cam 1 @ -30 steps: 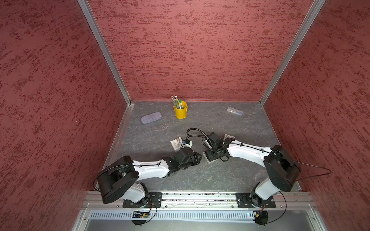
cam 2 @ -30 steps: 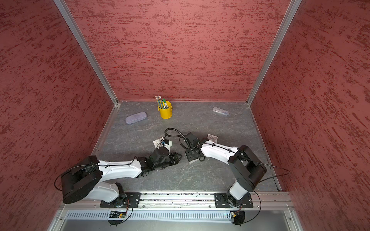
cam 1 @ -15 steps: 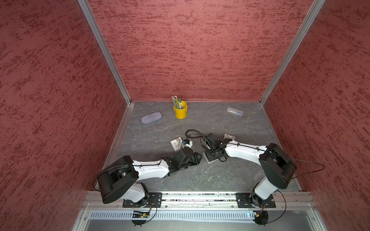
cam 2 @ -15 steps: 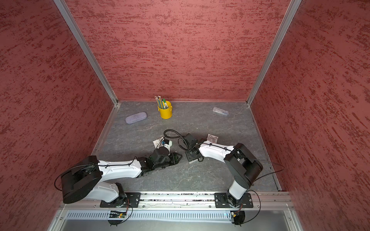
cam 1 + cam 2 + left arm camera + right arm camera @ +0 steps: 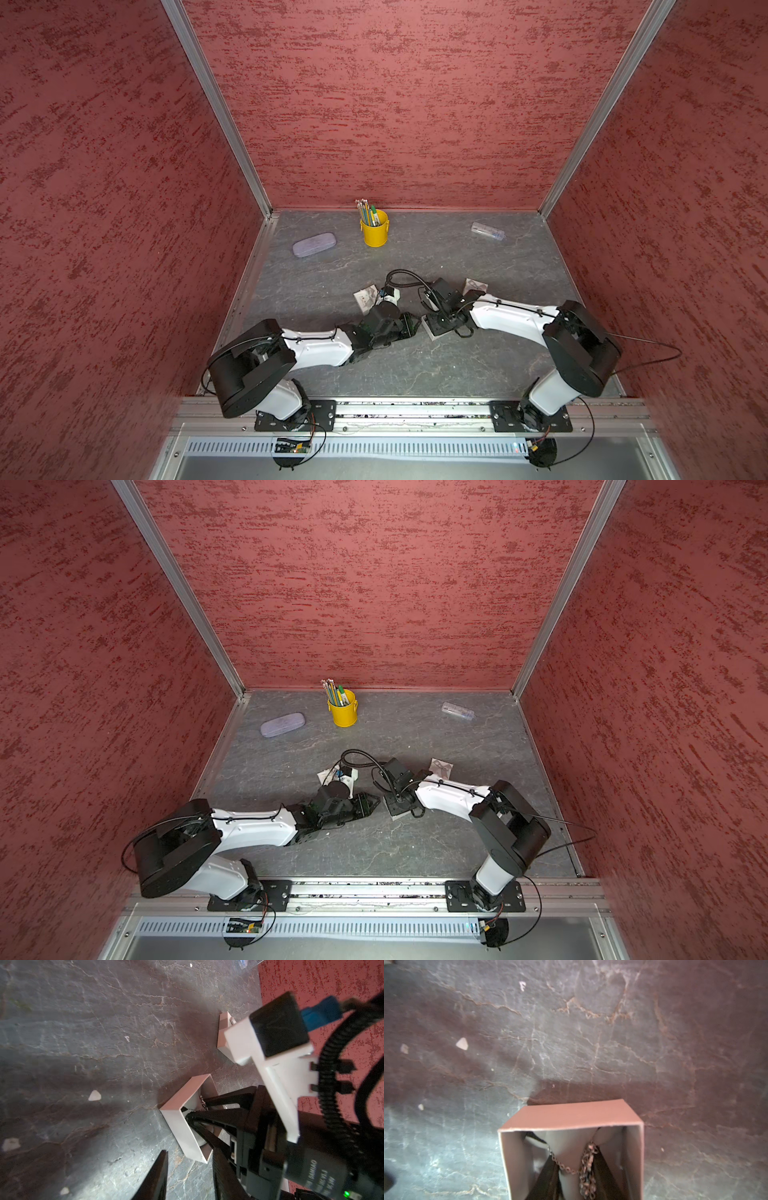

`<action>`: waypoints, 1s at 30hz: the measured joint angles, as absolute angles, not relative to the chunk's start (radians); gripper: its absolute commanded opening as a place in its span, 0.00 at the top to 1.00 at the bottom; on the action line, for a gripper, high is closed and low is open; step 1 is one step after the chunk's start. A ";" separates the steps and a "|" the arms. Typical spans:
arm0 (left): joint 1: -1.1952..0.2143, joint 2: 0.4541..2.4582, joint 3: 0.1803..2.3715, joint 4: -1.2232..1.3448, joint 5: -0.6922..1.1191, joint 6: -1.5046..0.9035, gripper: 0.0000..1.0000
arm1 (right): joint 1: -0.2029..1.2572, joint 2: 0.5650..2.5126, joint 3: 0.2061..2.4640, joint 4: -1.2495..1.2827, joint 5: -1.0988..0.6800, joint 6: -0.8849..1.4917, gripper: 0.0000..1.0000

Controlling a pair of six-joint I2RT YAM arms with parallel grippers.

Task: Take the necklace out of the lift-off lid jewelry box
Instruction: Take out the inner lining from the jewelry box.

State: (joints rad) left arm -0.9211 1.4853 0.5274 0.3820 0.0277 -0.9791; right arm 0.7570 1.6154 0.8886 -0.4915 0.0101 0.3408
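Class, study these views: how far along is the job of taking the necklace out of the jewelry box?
Done: the lid lies apart from the open box. In hand: the right gripper is down inside the box, straddling the necklace; a firm grip isn't certain. Remaining: lifting the necklace clear; it lies inside.

Clutter at the back of the grey stone-look table (image 5: pixel 436 257), red textured walls (image 5: pixel 395 104) all round.
Yellow cup (image 5: pixel 375 235) w/ pencils (image 5: pixel 365 210) stands upright near back wall, centre. Lilac-grey specs case (image 5: pixel 314 244) lies flat, well to the cup's left, near the alu. corner post (image 5: pixel 216 104). Small clear item (image 5: pixel 487 231), prob. a plastic tube, lies far back right, well apart from the rest. Few white flecks (image 5: pixel 94 1095) on the tabletop in left wrist view.
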 measured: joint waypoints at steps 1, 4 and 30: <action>-0.917 1.494 0.527 0.389 0.031 -0.979 0.64 | 0.757 1.608 0.887 -0.489 0.007 0.342 0.75; -0.907 1.528 0.532 0.414 0.048 -0.980 0.64 | 0.757 1.583 0.886 -0.483 0.002 0.347 0.76; -0.815 1.627 0.564 0.480 0.134 -0.979 0.63 | 0.757 1.467 0.854 -0.405 -0.012 0.408 0.79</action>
State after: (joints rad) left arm -0.8150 1.6272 0.5640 0.4805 0.1341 -0.9794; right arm 0.7570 1.4666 0.8536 -0.4049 -0.0120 0.4080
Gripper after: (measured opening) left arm 0.356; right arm 0.216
